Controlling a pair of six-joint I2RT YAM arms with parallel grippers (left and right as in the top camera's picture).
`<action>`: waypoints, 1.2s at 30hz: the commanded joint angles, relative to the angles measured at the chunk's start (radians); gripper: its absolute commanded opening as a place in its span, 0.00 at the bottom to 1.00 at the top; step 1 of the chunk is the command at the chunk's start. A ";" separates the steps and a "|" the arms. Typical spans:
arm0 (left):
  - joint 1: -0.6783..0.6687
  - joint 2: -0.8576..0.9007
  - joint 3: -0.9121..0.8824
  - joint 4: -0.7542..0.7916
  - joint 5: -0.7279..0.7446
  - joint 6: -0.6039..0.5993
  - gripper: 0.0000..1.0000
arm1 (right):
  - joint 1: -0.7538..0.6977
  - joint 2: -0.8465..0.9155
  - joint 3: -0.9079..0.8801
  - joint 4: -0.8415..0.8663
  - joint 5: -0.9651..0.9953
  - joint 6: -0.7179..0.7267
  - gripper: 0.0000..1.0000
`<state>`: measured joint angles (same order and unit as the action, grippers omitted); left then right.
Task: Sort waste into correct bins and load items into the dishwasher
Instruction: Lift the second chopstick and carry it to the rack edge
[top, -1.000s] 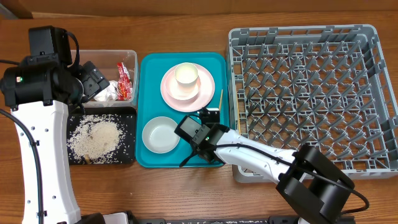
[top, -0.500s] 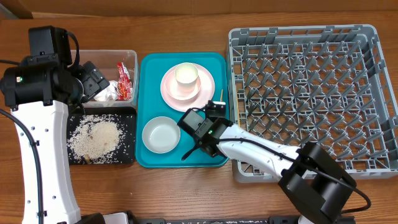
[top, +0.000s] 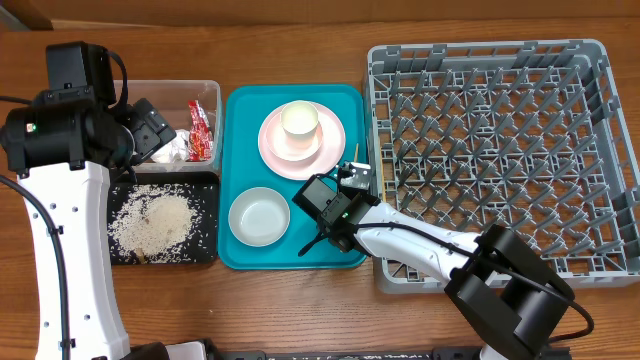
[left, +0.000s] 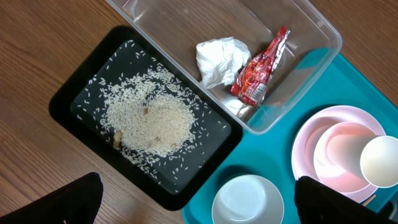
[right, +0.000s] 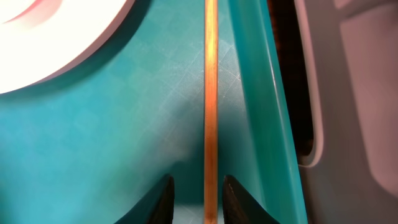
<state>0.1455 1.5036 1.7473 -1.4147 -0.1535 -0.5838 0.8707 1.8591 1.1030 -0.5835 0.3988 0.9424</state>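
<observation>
On the teal tray, the right end effector (right: 201, 186) straddles a chopstick (right: 211, 93) by the teal tray's (top: 235, 130) right wall, beside the grey rack (top: 600, 60), narrow but not clamped. The left end effector (left: 205, 199) hangs wide. The clear tub (top: 165, 95) holds the wrapper (top: 200, 130) and tissue (top: 178, 148); the black tray (top: 120, 258) holds rice (top: 160, 220). The plate (top: 275, 150), cup (top: 300, 120) and a white bowl (top: 258, 217) sit on the teal tray.

Red wrapper (left: 261, 65), blk tray (left: 64, 106) w/ white rice (left: 149, 118), teal serving tray (top: 240, 120)

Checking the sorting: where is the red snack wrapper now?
Overhead view, left side: the red snack wrapper lies inside the clear tub, beside the crumpled tissue, left of the teal tray.
</observation>
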 joint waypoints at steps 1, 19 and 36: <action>-0.002 0.002 0.002 0.001 -0.003 0.012 1.00 | -0.002 0.004 -0.005 0.007 0.016 0.005 0.26; -0.002 0.002 0.002 0.001 -0.003 0.012 1.00 | -0.003 0.006 -0.103 0.126 0.019 0.005 0.22; -0.002 0.002 0.002 0.001 -0.003 0.012 1.00 | -0.036 -0.140 0.122 -0.116 0.018 -0.110 0.04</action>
<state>0.1455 1.5036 1.7473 -1.4143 -0.1539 -0.5838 0.8585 1.8351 1.1156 -0.6655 0.3981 0.8921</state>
